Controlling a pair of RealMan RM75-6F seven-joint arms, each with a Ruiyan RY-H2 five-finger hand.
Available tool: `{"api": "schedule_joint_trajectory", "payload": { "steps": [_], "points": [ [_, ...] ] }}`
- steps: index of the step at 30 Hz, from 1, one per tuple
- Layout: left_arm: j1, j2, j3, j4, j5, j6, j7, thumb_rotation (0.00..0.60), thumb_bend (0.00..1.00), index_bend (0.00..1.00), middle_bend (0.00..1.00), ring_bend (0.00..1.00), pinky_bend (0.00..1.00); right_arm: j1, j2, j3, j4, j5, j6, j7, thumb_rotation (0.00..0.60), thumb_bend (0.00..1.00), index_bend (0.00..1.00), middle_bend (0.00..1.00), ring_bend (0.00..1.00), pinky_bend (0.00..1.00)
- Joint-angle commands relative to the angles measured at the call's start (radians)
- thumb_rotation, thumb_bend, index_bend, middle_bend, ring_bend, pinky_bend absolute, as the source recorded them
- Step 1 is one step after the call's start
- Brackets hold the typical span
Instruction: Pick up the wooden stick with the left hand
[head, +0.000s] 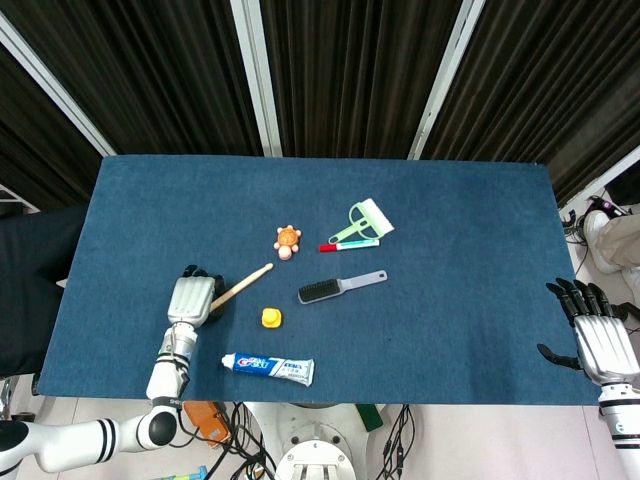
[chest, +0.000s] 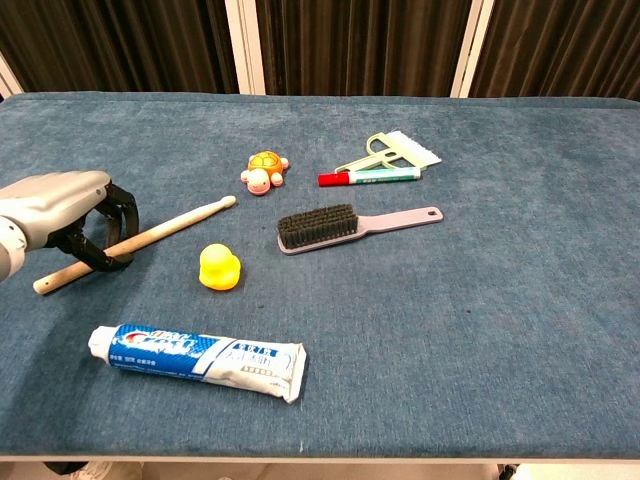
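while the left hand (chest: 62, 216) curls its fingers around the wooden stick (chest: 150, 238) lying on the table's left side | step: securing grasp, likely | next: tighten, lift level | right hand (head: 600, 338) idle, fingers spread

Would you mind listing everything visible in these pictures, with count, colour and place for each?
table: one, blue cloth top, in both views
wooden stick: one, light wood, left side, lying on the table, tip toward the turtle
toy turtle: one, orange and yellow, centre rear
toy duck: one, yellow, right of the stick
brush: one, black bristles, pale handle, centre
marker: one, red cap, behind the brush
small scraper: one, pale green and white, behind the marker
toothpaste tube: one, blue and white, front left
left hand: fingers curled around the stick
right hand: at the table's right edge, holds nothing
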Motion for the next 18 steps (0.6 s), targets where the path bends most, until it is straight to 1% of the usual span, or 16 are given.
{"api": "schedule_joint_trajectory", "payload": {
  "steps": [1,3,5,11,16,18],
  "points": [
    [0.004,0.001,-0.001,0.01,0.013,-0.001,-0.028,0.6,0.43,0.61,0.67,0.32,0.16,0.001,0.0,-0.001,-0.001,0.0,-0.002,0.002,0.6,0.29,0.16,0.14,0.08,0.0],
    [0.007,0.005,-0.004,0.012,0.024,0.007,-0.042,0.6,0.46,0.65,0.68,0.33,0.18,0.001,0.0,-0.001,-0.001,0.0,-0.003,0.003,0.6,0.29,0.16,0.14,0.08,0.0],
    [0.009,0.012,-0.008,0.003,0.029,0.012,-0.049,0.6,0.46,0.67,0.69,0.33,0.18,0.001,0.001,-0.001,-0.002,0.0,-0.003,0.004,0.6,0.29,0.16,0.14,0.08,0.0],
    [0.016,0.051,-0.016,-0.047,0.028,0.017,-0.061,0.6,0.5,0.69,0.71,0.35,0.18,0.002,0.001,-0.002,-0.003,0.0,-0.004,0.004,0.6,0.29,0.16,0.14,0.08,0.0],
    [0.027,0.107,-0.024,-0.103,0.032,-0.005,-0.117,0.6,0.5,0.69,0.71,0.35,0.18,0.001,0.001,-0.001,-0.004,0.002,-0.005,0.005,0.6,0.29,0.16,0.14,0.08,0.0],
    [0.032,0.15,-0.029,-0.139,0.047,-0.027,-0.162,0.6,0.5,0.69,0.71,0.35,0.18,0.001,0.002,-0.001,-0.004,0.003,-0.005,0.008,0.6,0.29,0.16,0.14,0.08,0.0]
  ]
}}
